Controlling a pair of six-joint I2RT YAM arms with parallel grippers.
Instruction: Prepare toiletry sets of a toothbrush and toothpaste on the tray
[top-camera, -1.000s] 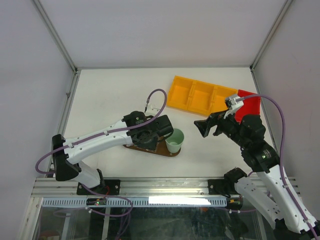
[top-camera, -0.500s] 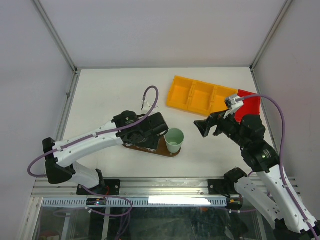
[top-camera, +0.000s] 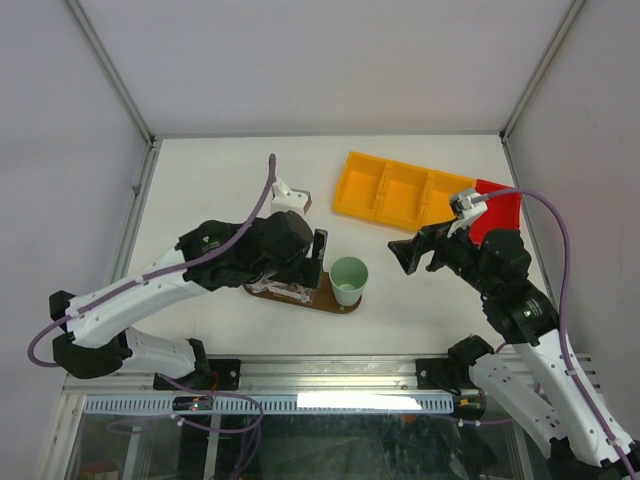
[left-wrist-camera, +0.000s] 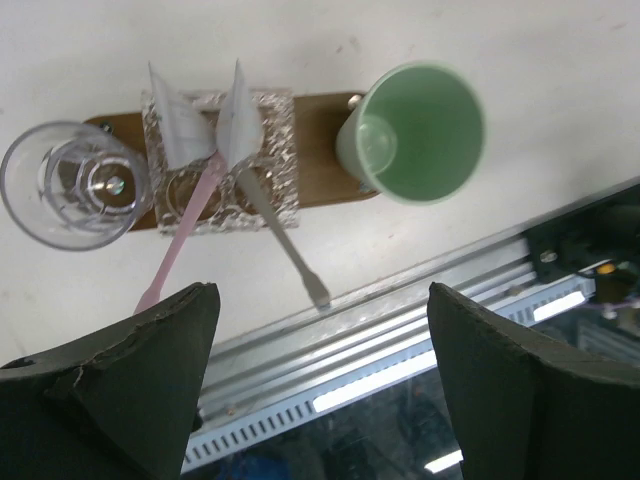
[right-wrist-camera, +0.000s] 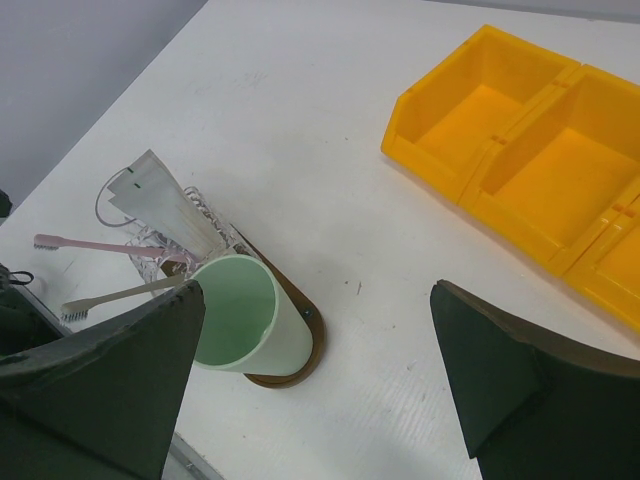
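White tabletop bears a brown oval tray holding white tubes, thin brushes.

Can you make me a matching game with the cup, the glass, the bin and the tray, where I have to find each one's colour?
Things:
1. cup
2. glass
3. bin
4. tray

Colours:
A. dark brown
B. yellow
C. mint green
D. see-through

Right pairs: 1-C, 2-D, 3-B, 4-A.
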